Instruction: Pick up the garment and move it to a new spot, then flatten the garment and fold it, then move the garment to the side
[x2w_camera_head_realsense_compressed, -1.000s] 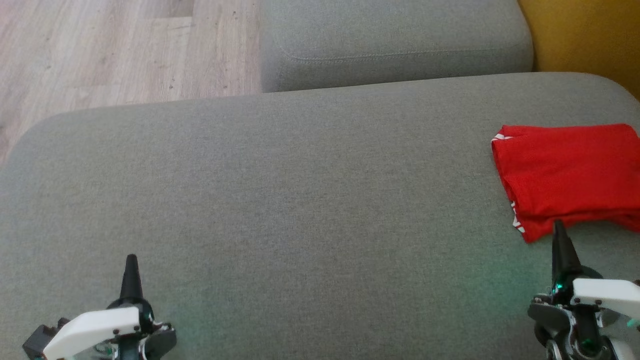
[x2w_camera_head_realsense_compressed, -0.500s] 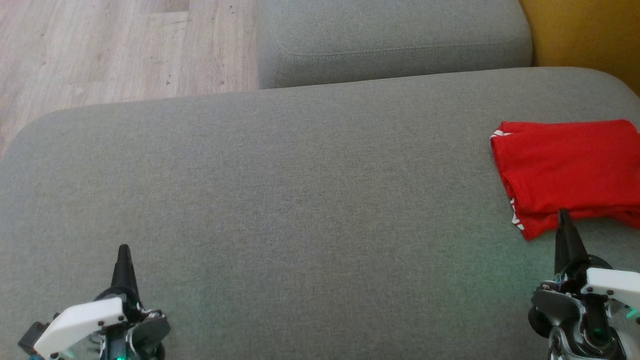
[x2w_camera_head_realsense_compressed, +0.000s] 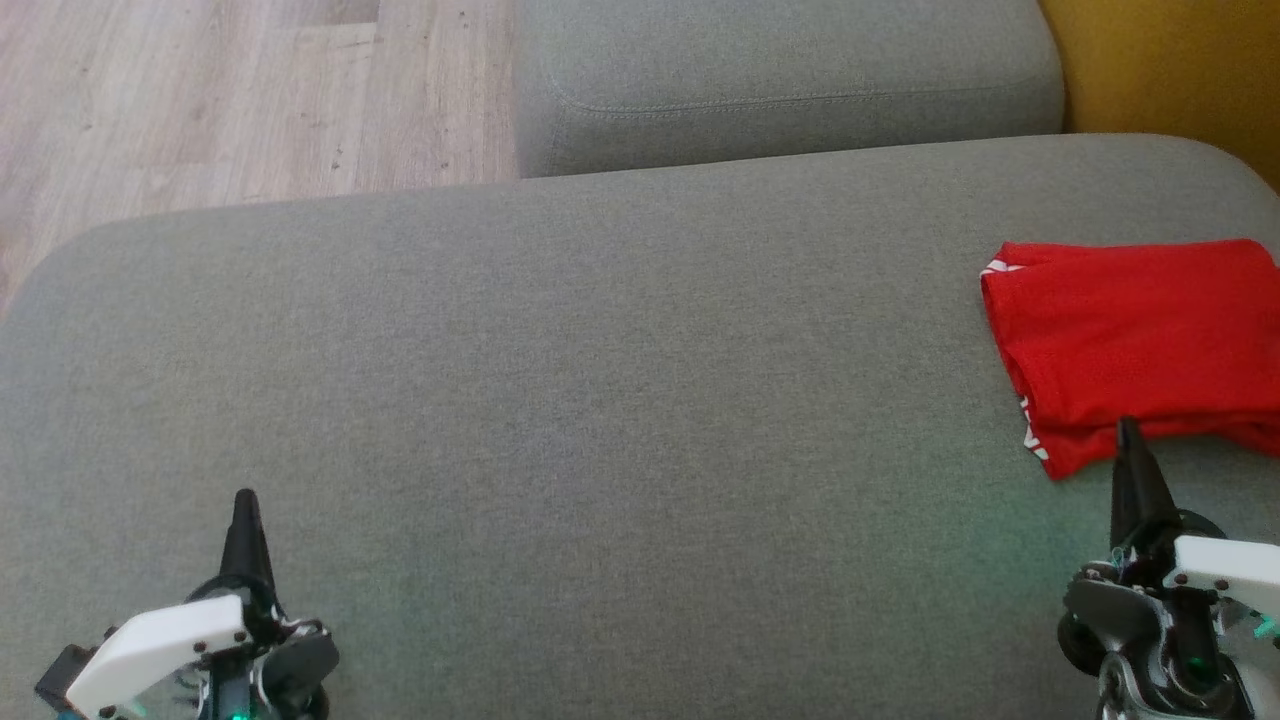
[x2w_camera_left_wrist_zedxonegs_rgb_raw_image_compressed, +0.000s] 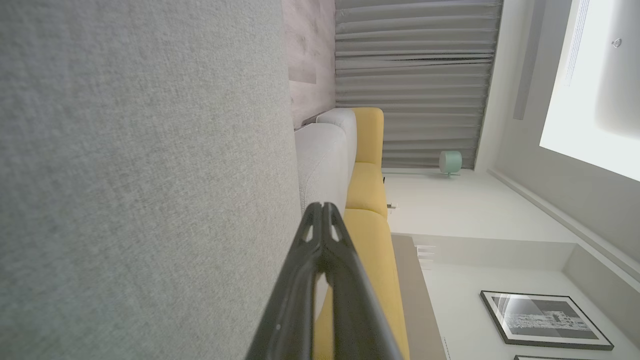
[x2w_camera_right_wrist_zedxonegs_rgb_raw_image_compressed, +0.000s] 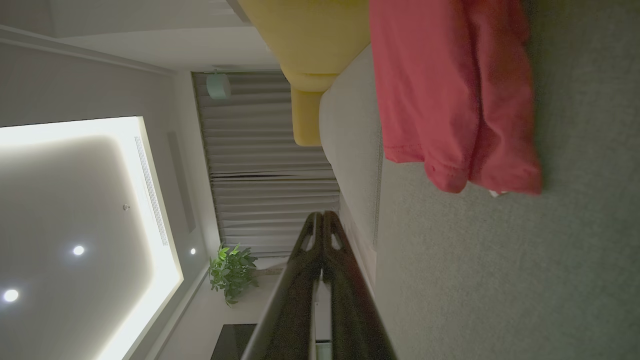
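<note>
The red garment (x2w_camera_head_realsense_compressed: 1135, 345) with white trim lies folded at the right side of the grey cushion (x2w_camera_head_realsense_compressed: 600, 400); it shows as a red-pink fold (x2w_camera_right_wrist_zedxonegs_rgb_raw_image_compressed: 450, 95) in the right wrist view. My right gripper (x2w_camera_head_realsense_compressed: 1128, 430) is shut with nothing held, its tip just at the garment's near edge in the head view; whether it touches the cloth I cannot tell. My left gripper (x2w_camera_head_realsense_compressed: 244, 500) is shut and empty at the lower left, far from the garment. Both pairs of fingers (x2w_camera_left_wrist_zedxonegs_rgb_raw_image_compressed: 322, 210) (x2w_camera_right_wrist_zedxonegs_rgb_raw_image_compressed: 322, 217) are pressed together.
A second grey cushion (x2w_camera_head_realsense_compressed: 790, 80) lies behind the first. Wooden floor (x2w_camera_head_realsense_compressed: 200, 100) is at the far left beyond the cushion's rounded edge. A yellow sofa part (x2w_camera_head_realsense_compressed: 1170, 70) stands at the far right. Broad bare cushion stretches between the grippers.
The head view shifted slightly a second ago. Both grippers stay shut and still over the last half second, and the garment has not moved.
</note>
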